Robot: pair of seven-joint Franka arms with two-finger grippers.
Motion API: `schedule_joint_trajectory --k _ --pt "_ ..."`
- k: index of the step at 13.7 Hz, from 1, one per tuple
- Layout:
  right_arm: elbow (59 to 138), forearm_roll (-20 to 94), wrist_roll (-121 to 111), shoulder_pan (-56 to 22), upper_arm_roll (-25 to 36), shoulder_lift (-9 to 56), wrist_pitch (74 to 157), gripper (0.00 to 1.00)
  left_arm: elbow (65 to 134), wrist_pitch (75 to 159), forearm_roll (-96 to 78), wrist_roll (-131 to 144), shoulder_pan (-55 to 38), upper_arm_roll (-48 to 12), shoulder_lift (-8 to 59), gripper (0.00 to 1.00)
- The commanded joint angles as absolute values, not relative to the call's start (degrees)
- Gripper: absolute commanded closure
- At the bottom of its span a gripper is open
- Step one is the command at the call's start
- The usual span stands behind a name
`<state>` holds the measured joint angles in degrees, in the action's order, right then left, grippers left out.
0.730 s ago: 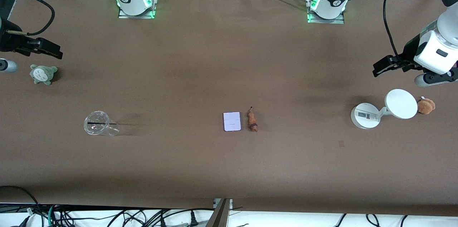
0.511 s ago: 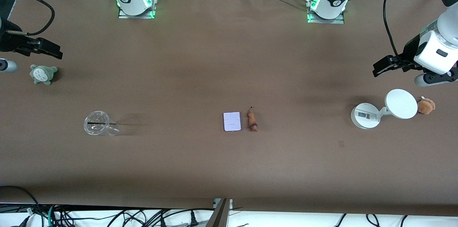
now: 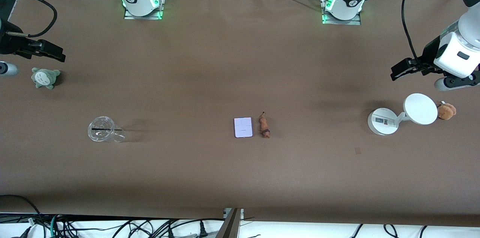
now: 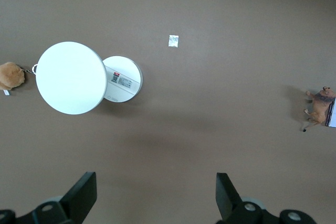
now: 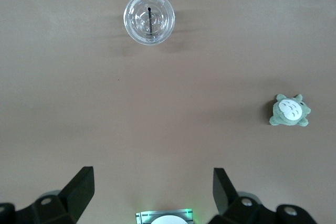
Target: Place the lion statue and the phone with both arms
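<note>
While both arms wait high at the two ends of the desk, the task's two things lie side by side on the brown desk (image 3: 225, 62) near its middle, somewhat toward the front-camera edge. The phone (image 3: 243, 127) is a flat, pale lavender-white rectangle with rounded corners, lying face-flat; the lion statue (image 3: 264, 126) is a slim reddish-brown figurine with a thin dark tail, just beside the phone on the side toward the left arm's end, apparently not touching it.

Handling, as judged: the phone looks stiff, smooth and thin, so it is likely slippery and hard to lift from a flat surface; a pinch across its two shorter-spaced edges seems the best hold. The lion statue looks light and rigid with fragile thin parts; a grasp across the body, clear of tail and legs, seems safest.

Left gripper (image 3: 403, 69): over the left arm's end of the desk, above bare surface near the white round stand (image 3: 382, 121) and a tan plush toy (image 3: 446, 111); fingers spread wide, empty. Right gripper (image 3: 50, 53): over the right arm's end, near a green plush toy (image 3: 45, 77); fingers likewise wide, empty. A clear cup (image 3: 102, 129) stands toward that end.
</note>
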<state>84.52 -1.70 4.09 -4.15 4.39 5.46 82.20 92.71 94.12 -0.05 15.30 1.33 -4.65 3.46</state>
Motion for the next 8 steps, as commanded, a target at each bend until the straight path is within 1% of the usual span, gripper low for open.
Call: schedule_joint_trajectory --k 1,8 --pt "82.97 -1.58 4.13 -3.87 4.31 6.06 81.74 0.00 92.55 93.60 -0.35 13.89 1.76 -4.83 3.08 0.00" --pt "82.97 -1.58 4.13 -3.96 4.31 6.06 81.74 0.00 92.46 93.52 -0.35 13.28 1.76 -4.83 2.90 0.00"
